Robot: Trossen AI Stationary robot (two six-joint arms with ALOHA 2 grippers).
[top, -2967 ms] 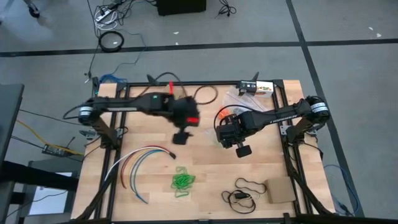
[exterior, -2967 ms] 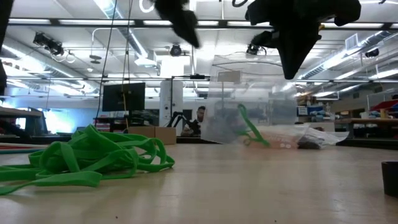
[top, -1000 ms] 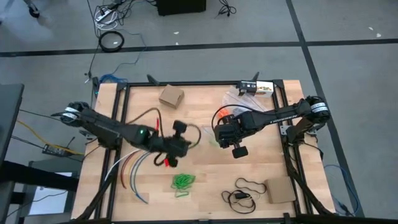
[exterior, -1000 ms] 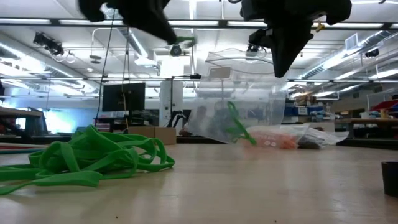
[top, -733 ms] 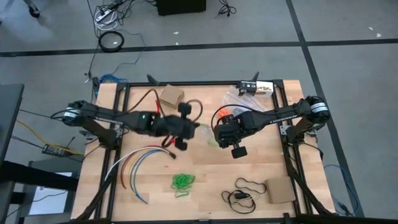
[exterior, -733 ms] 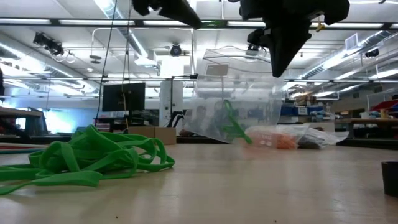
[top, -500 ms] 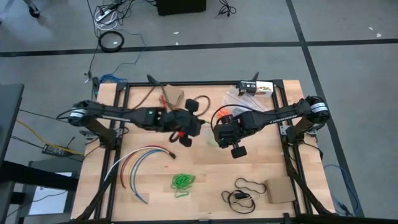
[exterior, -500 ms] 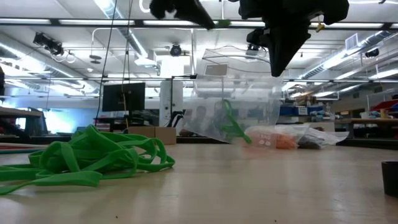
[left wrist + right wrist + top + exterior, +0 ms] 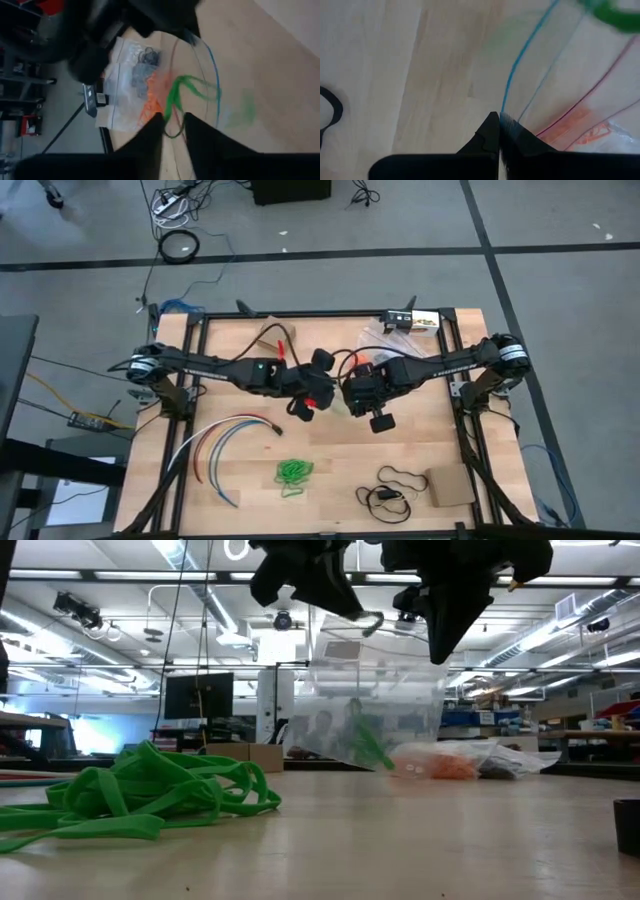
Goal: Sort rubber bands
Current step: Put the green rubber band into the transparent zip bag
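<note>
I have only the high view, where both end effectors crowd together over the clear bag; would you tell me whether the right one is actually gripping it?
Observer: Yes. The right wrist view shows the right end effector shut on the blue-striped edge of the clear bag.
Operator: Thank you. Is anything inside that bag?
Observer: The low view shows a green rubber band inside it.
Operator: And what is the left one doing?
Observer: In the left wrist view, the left end effector has its fingers apart, pointing at the bag's mouth.
</note>
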